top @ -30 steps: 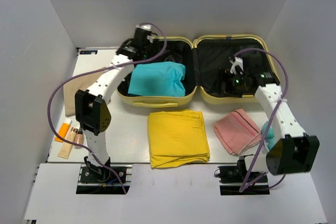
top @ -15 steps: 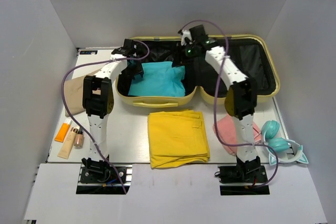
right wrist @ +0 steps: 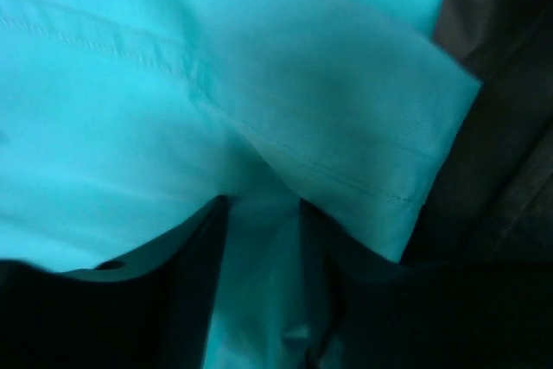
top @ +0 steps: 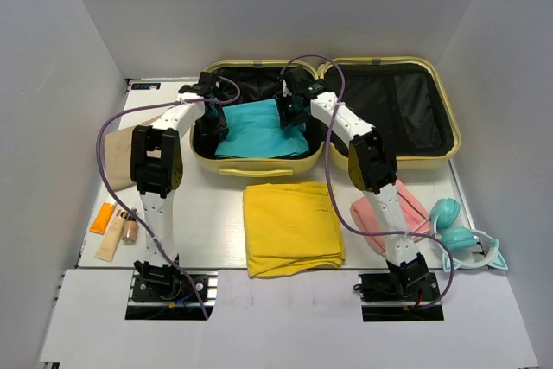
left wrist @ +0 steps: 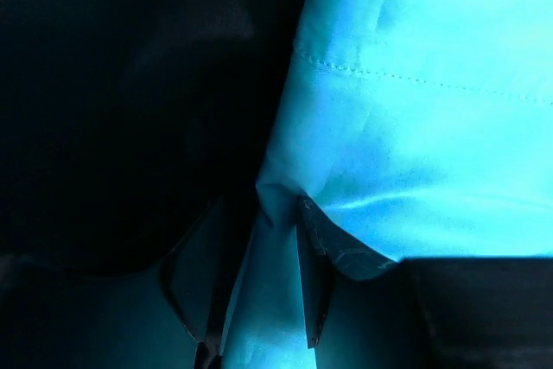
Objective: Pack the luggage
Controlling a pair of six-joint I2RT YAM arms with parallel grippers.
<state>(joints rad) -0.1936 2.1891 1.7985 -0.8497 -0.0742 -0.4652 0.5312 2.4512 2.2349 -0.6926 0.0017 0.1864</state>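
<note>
The luggage (top: 259, 162) lies open at the back of the table, pale yellow with black lining. A folded teal garment (top: 259, 131) rests in its left half. My left gripper (top: 214, 120) is at the garment's left edge. In the left wrist view a ridge of teal fabric (left wrist: 371, 127) lies between the part-open fingers of this gripper (left wrist: 263, 300). My right gripper (top: 288, 113) is at the garment's right back corner. The right wrist view shows this gripper (right wrist: 263, 287) part-open around a fold of the same cloth (right wrist: 285, 66). The right half of the luggage holds nothing.
In front of the luggage lie a folded yellow cloth (top: 292, 226) and a pink cloth (top: 386, 215). Teal headphones (top: 460, 239) sit at the right edge. At the left lie a tan cloth (top: 121, 149) and small cosmetic tubes (top: 112, 229).
The right arm swung from the luggage's right half over to the teal garment. The left gripper came down from the back left corner. Both grippers narrowed onto the fabric.
</note>
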